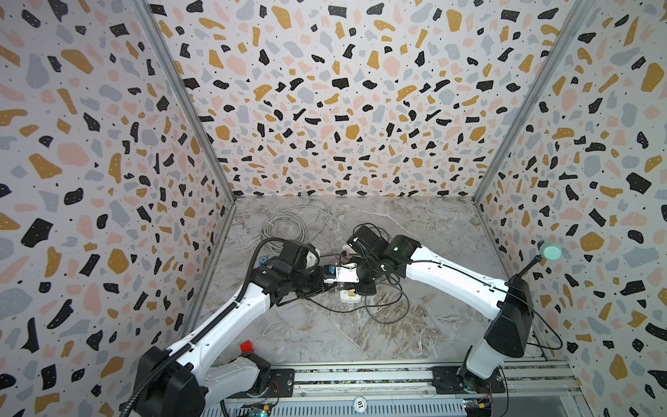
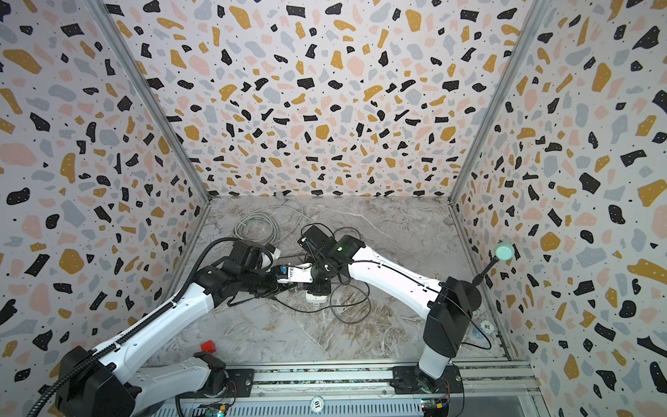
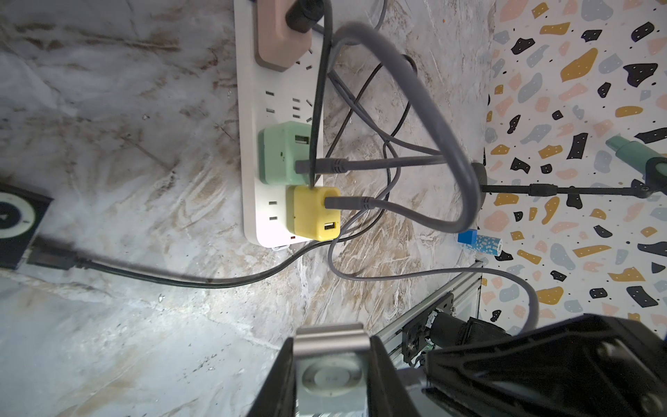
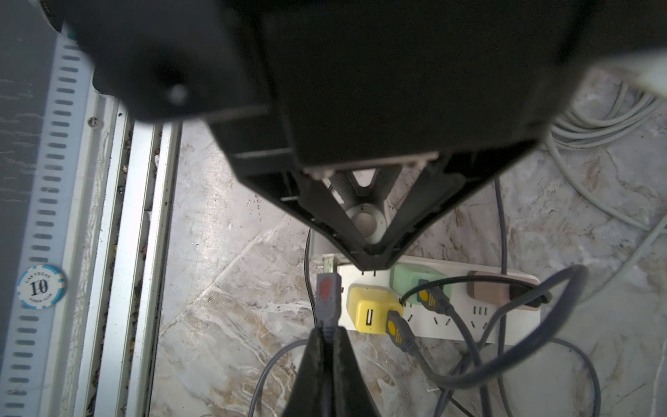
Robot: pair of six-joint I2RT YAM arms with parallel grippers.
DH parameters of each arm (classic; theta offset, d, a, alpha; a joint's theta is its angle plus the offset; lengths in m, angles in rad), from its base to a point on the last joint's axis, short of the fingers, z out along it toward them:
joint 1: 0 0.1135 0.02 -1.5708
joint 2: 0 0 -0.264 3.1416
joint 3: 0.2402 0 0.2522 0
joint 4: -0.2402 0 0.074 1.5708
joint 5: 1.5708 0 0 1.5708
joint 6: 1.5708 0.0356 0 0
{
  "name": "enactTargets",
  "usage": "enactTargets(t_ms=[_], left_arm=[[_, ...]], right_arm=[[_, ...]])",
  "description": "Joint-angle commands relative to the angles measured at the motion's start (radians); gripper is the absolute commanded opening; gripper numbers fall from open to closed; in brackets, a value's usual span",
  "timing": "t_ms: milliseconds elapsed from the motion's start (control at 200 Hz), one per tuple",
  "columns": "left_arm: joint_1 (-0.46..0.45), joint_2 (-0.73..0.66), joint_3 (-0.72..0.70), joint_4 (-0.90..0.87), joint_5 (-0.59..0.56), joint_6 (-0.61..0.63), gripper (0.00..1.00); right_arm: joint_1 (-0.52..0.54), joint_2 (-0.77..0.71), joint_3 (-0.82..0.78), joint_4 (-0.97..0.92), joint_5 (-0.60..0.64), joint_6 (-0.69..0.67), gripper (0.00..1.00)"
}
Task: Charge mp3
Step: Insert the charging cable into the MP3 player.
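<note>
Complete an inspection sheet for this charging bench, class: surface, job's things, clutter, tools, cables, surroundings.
Surface: grey-brown marbled tabletop.
Job's things: silver mp3 player; grey plug with a red dot; white power strip carrying yellow charger, green charger, pink charger.
Clutter: black player, already cabled; red block; poker chip.
Tools: left tool shut on the silver mp3 player; right tool shut on the grey plug.
Cables: grey leads tangled beside the strip; pale coil at the back.
Surroundings: terrazzo-patterned walls; aluminium rail at the front.
</note>
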Motion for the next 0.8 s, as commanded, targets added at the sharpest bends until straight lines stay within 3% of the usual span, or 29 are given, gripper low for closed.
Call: enactTargets(t_ms=[0,796], left_arm=[[-0.017,-0.018,0.055,0.124,0.120,-0.018,0.00],[-0.013,0.014,0.101,-0.050,0.013,0.069,0.00]], right_arm=[[0.036,0.030,0.037,0.044,0.014,0.017,0.00],[0.027,0.011,0.006,-0.016,0.098,-0.004,0.00]])
